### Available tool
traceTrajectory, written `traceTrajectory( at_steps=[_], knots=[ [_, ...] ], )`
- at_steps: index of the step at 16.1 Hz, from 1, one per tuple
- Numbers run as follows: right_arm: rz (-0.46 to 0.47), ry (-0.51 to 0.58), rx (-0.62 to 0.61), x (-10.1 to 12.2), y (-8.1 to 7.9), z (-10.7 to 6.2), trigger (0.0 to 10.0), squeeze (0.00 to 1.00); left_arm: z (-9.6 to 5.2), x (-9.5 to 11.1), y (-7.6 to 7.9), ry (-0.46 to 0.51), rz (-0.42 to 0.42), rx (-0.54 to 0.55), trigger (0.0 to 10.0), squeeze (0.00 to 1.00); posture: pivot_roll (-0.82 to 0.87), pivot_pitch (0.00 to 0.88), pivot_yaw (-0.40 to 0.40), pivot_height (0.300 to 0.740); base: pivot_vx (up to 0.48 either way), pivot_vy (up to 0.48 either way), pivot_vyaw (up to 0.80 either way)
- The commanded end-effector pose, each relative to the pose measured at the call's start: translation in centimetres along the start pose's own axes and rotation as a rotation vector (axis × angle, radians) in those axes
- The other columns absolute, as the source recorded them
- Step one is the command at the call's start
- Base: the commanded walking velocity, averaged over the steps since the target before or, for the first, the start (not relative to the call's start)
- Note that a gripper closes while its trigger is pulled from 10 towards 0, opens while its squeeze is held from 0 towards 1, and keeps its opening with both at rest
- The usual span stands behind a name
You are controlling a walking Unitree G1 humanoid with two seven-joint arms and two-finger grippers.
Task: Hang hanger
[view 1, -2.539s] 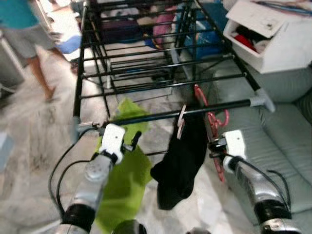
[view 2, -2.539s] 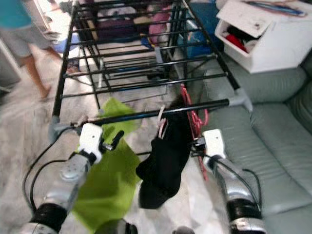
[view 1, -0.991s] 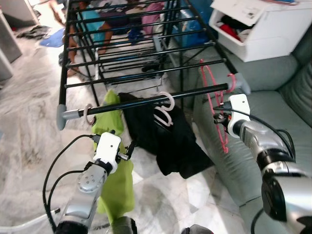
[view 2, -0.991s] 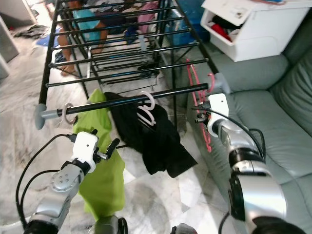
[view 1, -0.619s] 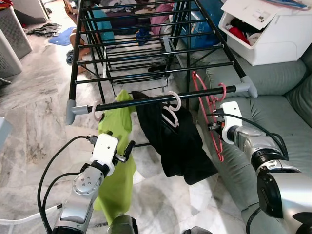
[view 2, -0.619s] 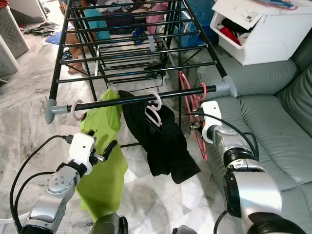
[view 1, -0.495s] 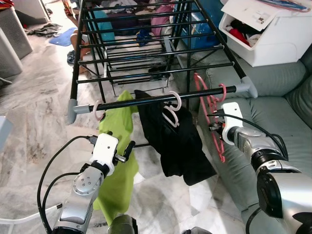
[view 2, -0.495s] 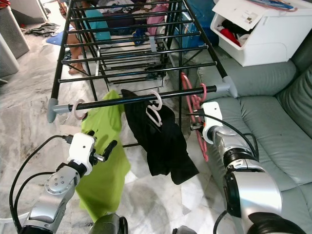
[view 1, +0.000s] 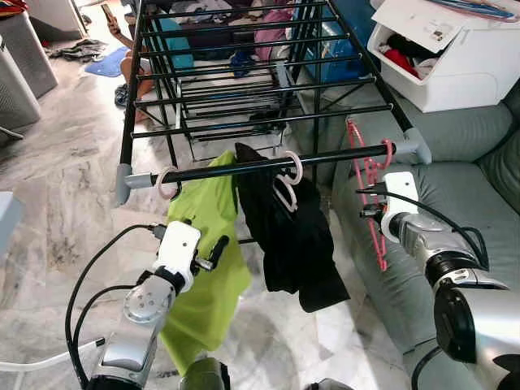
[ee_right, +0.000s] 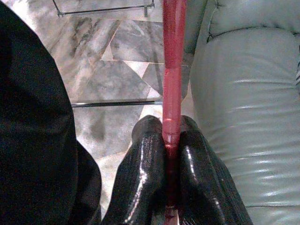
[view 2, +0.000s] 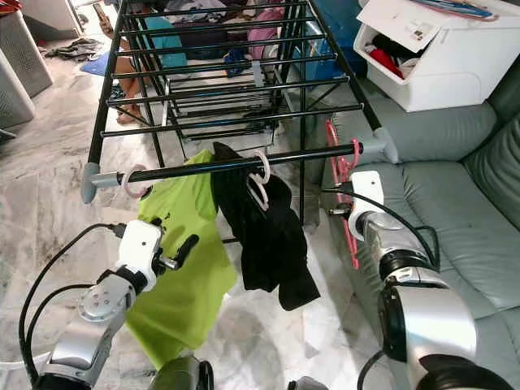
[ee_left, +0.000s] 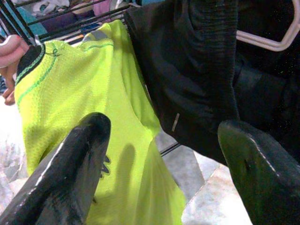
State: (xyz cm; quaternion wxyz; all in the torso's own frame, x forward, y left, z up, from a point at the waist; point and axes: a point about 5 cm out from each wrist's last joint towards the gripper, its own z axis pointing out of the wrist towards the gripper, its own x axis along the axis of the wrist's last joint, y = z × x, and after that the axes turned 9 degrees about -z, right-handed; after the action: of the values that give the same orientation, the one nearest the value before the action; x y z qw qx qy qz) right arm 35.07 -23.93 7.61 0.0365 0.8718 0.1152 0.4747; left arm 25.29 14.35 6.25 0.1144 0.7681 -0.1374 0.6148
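Note:
A red hanger (view 1: 371,183) hangs by its hook from the right end of the drying rack's black front rail (view 1: 244,167). My right gripper (view 1: 367,210) is shut on the hanger's lower part; in the right wrist view both fingers (ee_right: 150,164) pinch the red hanger bar (ee_right: 171,70). My left gripper (view 1: 209,253) floats open below the rail, in front of a lime-green shirt (view 1: 207,276). The left wrist view shows the left gripper (ee_left: 161,136) spread wide with nothing in it. Beside the shirt, a black garment (view 1: 292,236) hangs on a white hanger (view 1: 286,183).
A grey-green sofa (view 1: 479,195) stands close on the right, just beyond the red hanger. A white box (view 1: 455,65) of clothes sits behind it. The rack's further bars (view 1: 244,89) stretch away, with laundry and a person's foot (view 1: 132,65) beyond. Marble floor (view 1: 57,211) lies left.
My right gripper has slid the red hanger rightwards along the rail, away from the black garment, to the rail's end. The green shirt and black garment have swung. The camera has shifted.

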Motion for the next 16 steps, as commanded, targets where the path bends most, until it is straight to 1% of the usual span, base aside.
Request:
traceTrajectory(
  at_steps=[1, 4, 6, 8, 11, 14, 15, 16],
  knots=[
    [0.019, -0.012, -0.014, -0.3, 0.2, 0.0, 10.0, 1.00, 0.0, -0.1, 0.0, -0.011, 0.009, -0.005, 10.0, 0.00, 0.11, 0.000, 0.019, 0.740, 0.000, 0.000, 0.00],
    [0.021, -0.016, -0.009, -0.5, 0.0, 0.0, 10.0, 1.00, 0.1, -0.2, 0.1, -0.025, 0.011, -0.003, 10.0, 0.00, 0.11, 0.000, 0.017, 0.740, 0.000, 0.000, 0.00],
    [0.021, 0.013, -0.018, -0.6, -0.1, 0.0, 10.0, 1.00, 0.1, -0.3, -0.2, -0.038, 0.018, 0.028, 10.0, 0.00, 0.11, 0.000, 0.024, 0.740, 0.000, 0.000, 0.00],
    [0.036, 0.068, -0.048, -0.4, 0.1, -0.1, 10.0, 1.00, 0.2, 0.0, -0.6, -0.024, 0.013, 0.053, 10.0, 0.00, 0.09, 0.000, 0.033, 0.740, 0.000, 0.000, 0.00],
    [0.061, 0.153, -0.097, -0.3, 0.4, -0.4, 10.0, 1.00, 0.3, 0.4, -0.8, -0.010, 0.009, 0.065, 10.0, 0.00, 0.07, 0.000, 0.040, 0.740, 0.000, 0.000, 0.00],
    [0.085, 0.230, -0.142, -1.0, 0.7, -1.0, 10.0, 1.00, 0.4, 1.1, -1.2, 0.021, 0.007, 0.093, 10.0, 0.00, 0.06, 0.000, 0.042, 0.740, 0.000, 0.000, 0.00],
    [0.128, 0.330, -0.200, -1.3, 1.3, -2.0, 10.0, 1.00, 0.4, 1.6, -1.5, 0.050, 0.009, 0.121, 10.0, 0.00, 0.04, 0.000, 0.040, 0.740, 0.000, 0.000, 0.00],
    [0.140, 0.341, -0.220, -1.9, 1.4, -2.5, 10.0, 1.00, 0.3, 1.8, -1.7, 0.068, 0.007, 0.141, 10.0, 0.00, 0.04, 0.000, 0.037, 0.740, 0.000, 0.000, 0.00]
  ],
)
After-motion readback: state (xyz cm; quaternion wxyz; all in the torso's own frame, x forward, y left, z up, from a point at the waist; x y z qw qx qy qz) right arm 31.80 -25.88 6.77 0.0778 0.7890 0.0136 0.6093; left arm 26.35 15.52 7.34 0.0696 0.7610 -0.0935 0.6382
